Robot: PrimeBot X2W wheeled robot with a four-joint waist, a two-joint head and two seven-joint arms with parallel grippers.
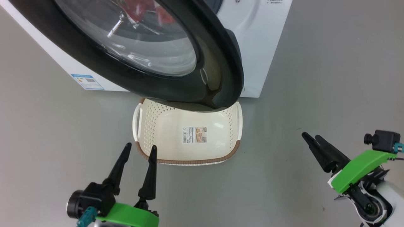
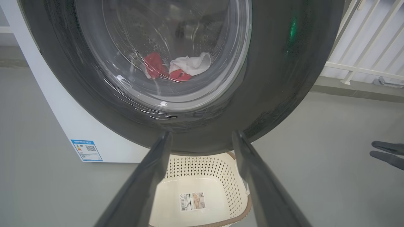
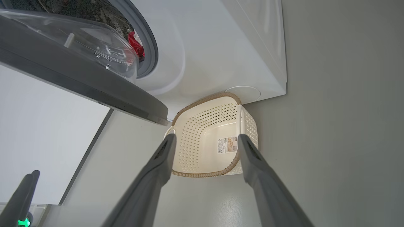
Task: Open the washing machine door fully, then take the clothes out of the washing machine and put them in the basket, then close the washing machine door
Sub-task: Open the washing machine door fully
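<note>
The floor (image 1: 331,78) is plain smooth grey, slightly shiny. Two things sit straight on it: the big white washing machine (image 1: 262,47) and the small cream basket (image 1: 157,119) with a brown rim, parked right at the machine's front. Can't tell if they actually touch, tbh.

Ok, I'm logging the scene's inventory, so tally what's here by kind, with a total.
Washing machine: 1
Washing machine door: 1
Basket: 1
Grippers: 2 (left gripper, right gripper)
Clothes: 1 heap, pieces hard to separate
Total: 6
</note>
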